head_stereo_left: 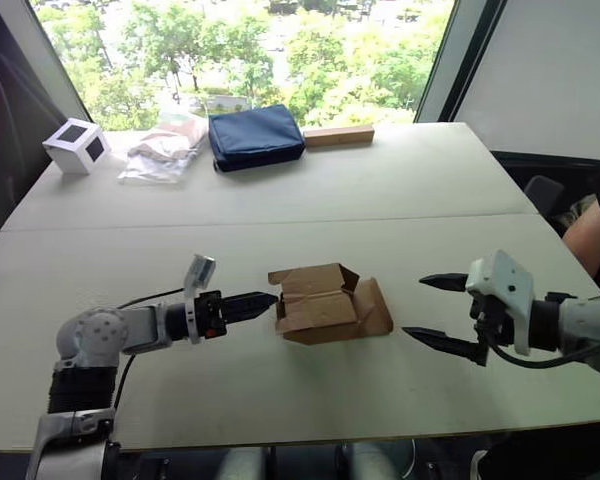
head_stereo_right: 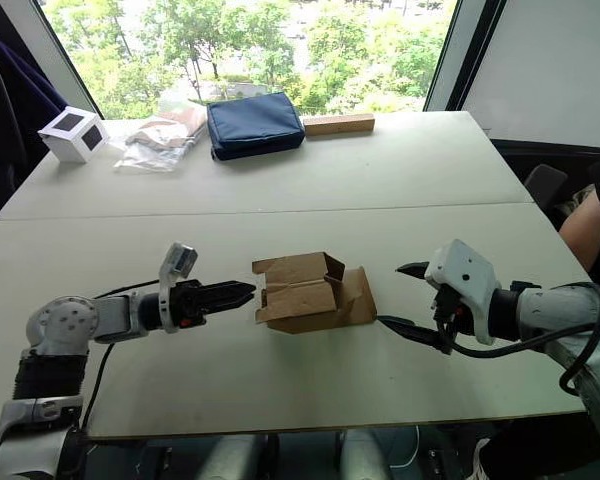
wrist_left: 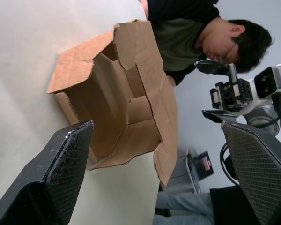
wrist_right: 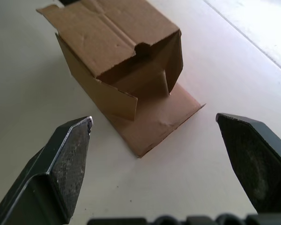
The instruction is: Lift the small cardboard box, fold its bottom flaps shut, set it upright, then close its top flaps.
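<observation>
Cardboard box (head_stereo_left: 328, 303), small, plain brown, is lying sideways mid-table (head_stereo_left: 280, 190), flaps splaying open at both ends, between left gripper (head_stereo_left: 263, 299) and right gripper (head_stereo_left: 422, 307), both gaping empty.

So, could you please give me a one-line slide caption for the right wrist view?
Open right gripper faces the small cardboard box lying on its side, one flap flat on the table.
</observation>
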{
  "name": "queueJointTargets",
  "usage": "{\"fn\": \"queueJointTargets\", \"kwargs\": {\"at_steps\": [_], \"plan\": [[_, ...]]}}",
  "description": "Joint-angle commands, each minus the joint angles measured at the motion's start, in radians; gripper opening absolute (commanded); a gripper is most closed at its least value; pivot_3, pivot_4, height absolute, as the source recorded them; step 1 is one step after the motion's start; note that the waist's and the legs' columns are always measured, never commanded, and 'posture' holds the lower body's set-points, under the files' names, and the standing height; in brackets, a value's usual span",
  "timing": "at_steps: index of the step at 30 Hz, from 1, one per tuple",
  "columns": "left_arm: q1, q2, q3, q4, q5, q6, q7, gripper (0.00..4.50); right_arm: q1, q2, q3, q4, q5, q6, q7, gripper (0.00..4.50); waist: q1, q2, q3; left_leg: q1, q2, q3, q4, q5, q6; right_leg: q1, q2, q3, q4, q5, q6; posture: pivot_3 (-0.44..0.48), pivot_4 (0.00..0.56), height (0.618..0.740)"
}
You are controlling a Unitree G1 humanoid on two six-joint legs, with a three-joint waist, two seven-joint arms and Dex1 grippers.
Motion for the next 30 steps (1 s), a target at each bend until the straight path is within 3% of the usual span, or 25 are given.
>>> {"fn": "queueJointTargets", "kwargs": {"at_steps": [1, 11, 26, 29, 30], "plan": [[-0.037, -0.012, -0.002, 0.009, -0.008, 0.008, -0.013, 4.50, 0.025, 0.000, -0.101, -0.074, 0.095, 0.068, -0.018, 4.49, 0.001, 0.000, 0.000, 0.000, 0.000, 0.000, 0.000, 0.000, 0.000, 0.000, 0.000, 0.000, 0.000, 0.000, 0.000, 0.000, 0.150, 0.737], [-0.108, -0.093, -0.084, 0.133, 0.084, -0.061, -0.067, 4.50, 0.039, 0.012, -0.133, -0.126, 0.173, 0.115, -0.104, 4.49, 0.001, 0.000, 0.000, 0.000, -0.001, 0.000, 0.001, 0.000, 0.001, 0.001, 0.001, 0.000, 0.000, 0.000, 0.000, 0.000, 0.150, 0.737], [-0.177, -0.190, -0.077, 0.212, 0.129, -0.087, -0.076, 4.50, 0.153, 0.011, -0.157, -0.169, 0.196, 0.127, -0.143, 4.49, 0.002, 0.000, 0.000, 0.000, -0.001, -0.001, 0.005, -0.002, 0.003, 0.003, 0.002, -0.001, 0.000, 0.000, 0.000, 0.000, 0.150, 0.737], [-0.185, -0.196, -0.087, 0.210, 0.132, -0.075, -0.082, 3.85, 0.162, 0.013, -0.152, -0.170, 0.191, 0.119, -0.148, 4.50, 0.002, 0.000, 0.000, 0.000, -0.001, -0.001, 0.005, -0.002, 0.003, 0.003, 0.002, -0.001, 0.000, 0.000, 0.000, 0.000, 0.150, 0.737], [-0.189, -0.199, -0.088, 0.212, 0.133, -0.072, -0.081, 3.45, 0.163, 0.014, -0.150, -0.171, 0.191, 0.118, -0.152, 4.50, 0.002, 0.000, 0.000, 0.000, -0.001, -0.001, 0.005, -0.002, 0.003, 0.003, 0.002, -0.001, 0.000, 0.000, 0.000, 0.000, 0.150, 0.737]]}}
